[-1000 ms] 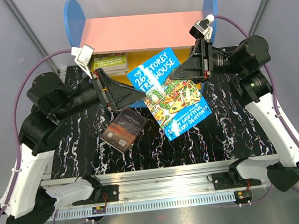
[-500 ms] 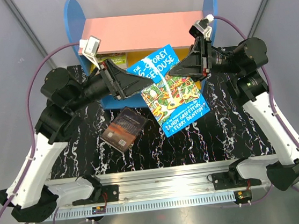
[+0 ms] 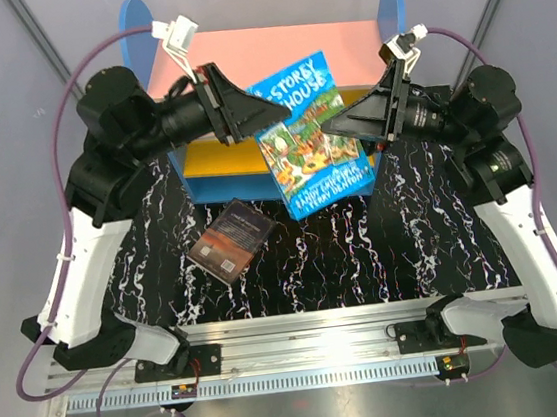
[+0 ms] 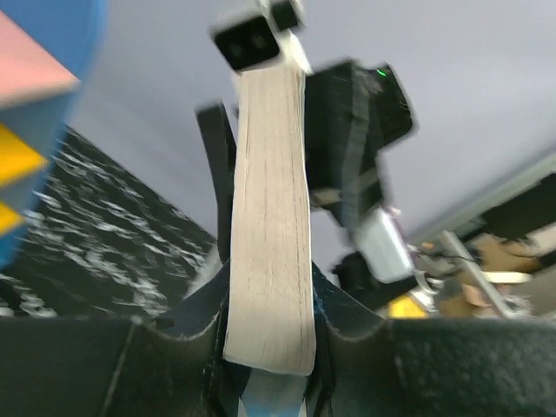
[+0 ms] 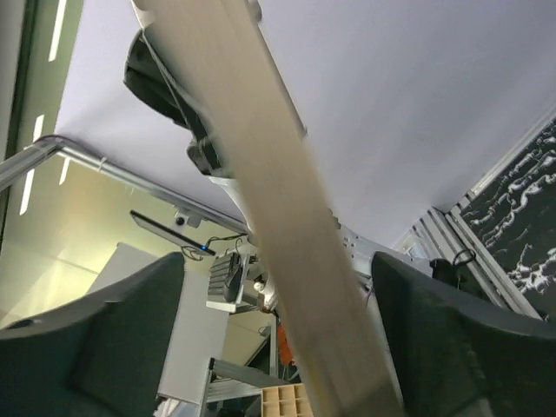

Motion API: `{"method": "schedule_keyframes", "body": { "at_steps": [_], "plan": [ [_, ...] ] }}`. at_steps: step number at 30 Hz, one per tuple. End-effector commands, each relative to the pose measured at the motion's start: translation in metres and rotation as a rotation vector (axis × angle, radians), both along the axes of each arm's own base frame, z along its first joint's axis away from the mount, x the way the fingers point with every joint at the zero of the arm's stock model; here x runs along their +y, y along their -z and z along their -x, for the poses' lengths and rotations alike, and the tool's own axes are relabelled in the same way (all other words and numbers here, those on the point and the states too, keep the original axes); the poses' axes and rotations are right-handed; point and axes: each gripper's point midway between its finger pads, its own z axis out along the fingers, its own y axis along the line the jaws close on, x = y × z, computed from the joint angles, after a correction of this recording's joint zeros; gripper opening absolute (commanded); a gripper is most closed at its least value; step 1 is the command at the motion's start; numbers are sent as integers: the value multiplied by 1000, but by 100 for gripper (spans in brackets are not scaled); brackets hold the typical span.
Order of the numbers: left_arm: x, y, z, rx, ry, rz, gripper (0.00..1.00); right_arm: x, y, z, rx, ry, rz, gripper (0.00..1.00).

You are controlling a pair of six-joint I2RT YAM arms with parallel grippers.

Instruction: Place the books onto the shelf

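**A:** Where's the blue book (image 3: 313,144)?

**B:** Upper centre of the overhead view. It is off the table and tilted, with its glossy cartoon cover facing the camera, in front of the shelf (image 3: 350,44). The shelf has a flat pink top board and round-topped blue side panels, and a yellow board shows beneath at the left.

**A:** Who has hold of it?

**B:** The left gripper (image 3: 261,125). In the left wrist view its black fingers (image 4: 347,313) press in on both sides of the cream, finely lined page block, which stands nearly vertical through the middle of the frame. The jaws are narrowed right down to the book's thickness.

**A:** And the right gripper (image 3: 329,122)?

**B:** Spread wide. In the right wrist view the pale page edge runs diagonally from upper left to bottom centre. The two dark, matte fingers (image 5: 104,347) sit in the lower corners with clear gaps on either side — holding nothing.

**A:** The other paperback?

**B:** The dark book (image 3: 232,238) lies flat on the black, white-veined table (image 3: 384,247), left of centre and below the blue one — well apart from both grippers.
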Motion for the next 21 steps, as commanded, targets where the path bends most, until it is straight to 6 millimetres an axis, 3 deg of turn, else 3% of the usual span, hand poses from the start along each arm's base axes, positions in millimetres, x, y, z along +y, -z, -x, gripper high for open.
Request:
{"method": "schedule_keyframes", "body": {
  "at_steps": [1,4,6,10,16,21],
  "plan": [
    [43,-21,-50,-183,-276,-63,0,-8,9,9,-2,98,117,100],
    [73,-41,-67,-277,-433,-58,0,-18,17,4,-7,194,198,100],
    [90,-61,-67,-372,-529,-20,0,-25,22,5,-32,245,243,100],
    [131,-79,-100,-506,-821,-84,0,-39,38,6,2,331,308,100],
    [170,-101,-139,-670,-1110,-205,0,-46,60,14,70,350,331,100],
    [186,-115,-171,-806,-1281,-285,0,-49,70,17,112,364,338,100]
  ]
}}
